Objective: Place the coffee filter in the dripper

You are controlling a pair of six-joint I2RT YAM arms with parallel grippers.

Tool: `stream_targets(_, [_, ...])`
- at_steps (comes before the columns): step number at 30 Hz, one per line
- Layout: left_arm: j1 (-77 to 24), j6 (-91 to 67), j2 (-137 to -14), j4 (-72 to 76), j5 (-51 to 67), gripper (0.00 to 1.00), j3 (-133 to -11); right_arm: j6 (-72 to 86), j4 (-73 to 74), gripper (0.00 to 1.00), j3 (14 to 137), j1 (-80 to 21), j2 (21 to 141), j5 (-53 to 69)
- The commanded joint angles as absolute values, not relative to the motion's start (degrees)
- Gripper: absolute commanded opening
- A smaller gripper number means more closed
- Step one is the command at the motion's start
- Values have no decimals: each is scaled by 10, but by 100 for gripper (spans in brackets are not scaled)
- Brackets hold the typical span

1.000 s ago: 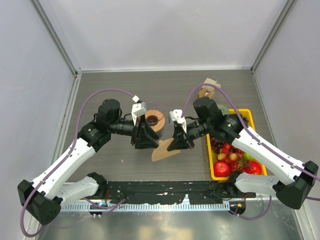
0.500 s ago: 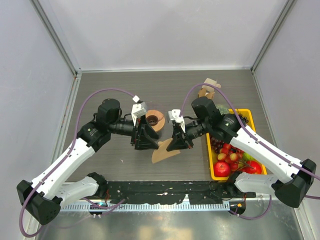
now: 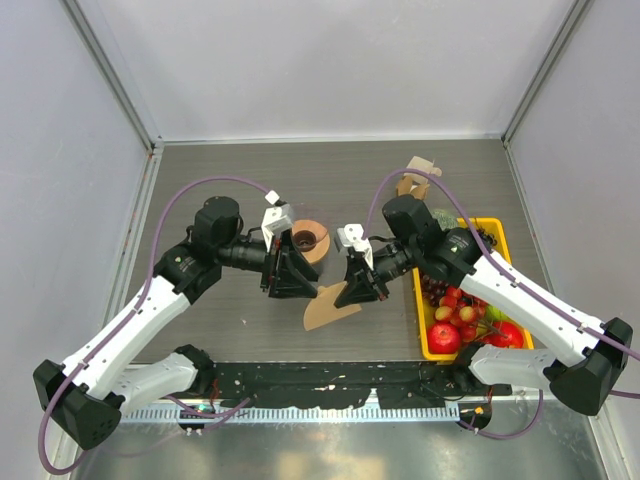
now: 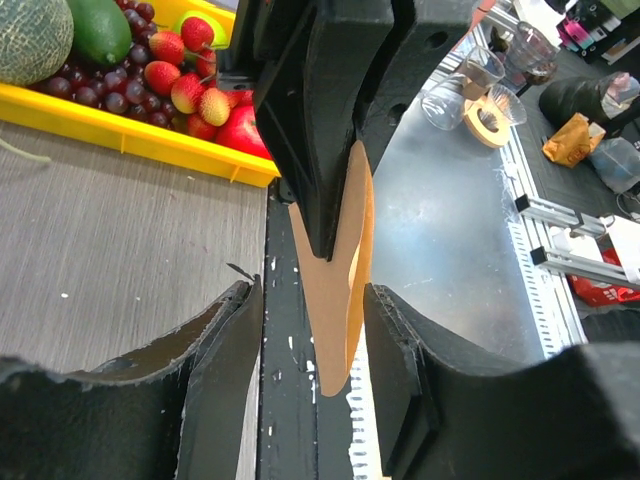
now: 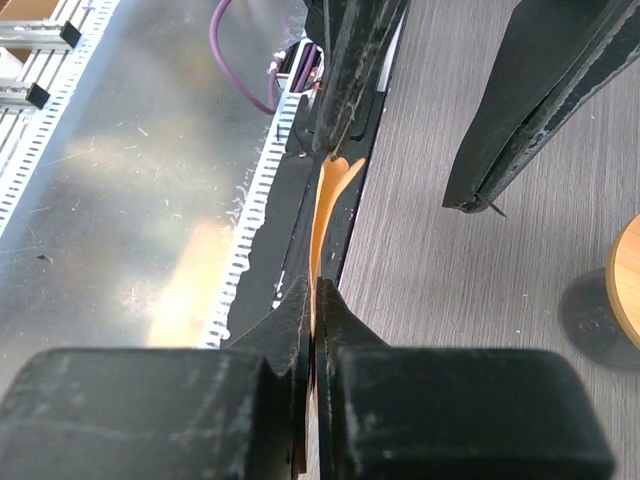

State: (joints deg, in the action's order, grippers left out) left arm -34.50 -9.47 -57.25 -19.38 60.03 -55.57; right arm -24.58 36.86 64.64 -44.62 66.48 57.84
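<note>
The thin tan paper coffee filter (image 3: 325, 305) hung low, pinched tight in the right gripper (image 5: 313, 292). That gripper was held close to the left gripper (image 4: 312, 300), whose fingers stood wide around the paper. The small glass dripper with an orange-brown collar (image 3: 308, 240) sat behind, not filled yet.

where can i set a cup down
Bare grey table along the back wall, left of the bunch of brown paper filters and beyond the orange-collared glass dripper. Crowded: the middle, where left gripper and right gripper meet at the tan paper coffee filter, and the right, with the yellow fruit tray.
</note>
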Motion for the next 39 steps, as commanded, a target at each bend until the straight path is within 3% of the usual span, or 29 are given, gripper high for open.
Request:
stream_targets(1, [-348,-122,-574,-146,638,54,-576,-277,382,5,645,-453,650,586])
stream_targets(22, [-359,-119,-585,-142,612,48,-563,-278,385,5,666,-465,664,579])
stream_targets(30, [-366,-108,-585,-152,610,53,-559,-264,378,5,675,-465,671,570])
stream_targets(39, [-367,-95,-577,-167,605,51,-543,-262,376,5,679,-466,672,573])
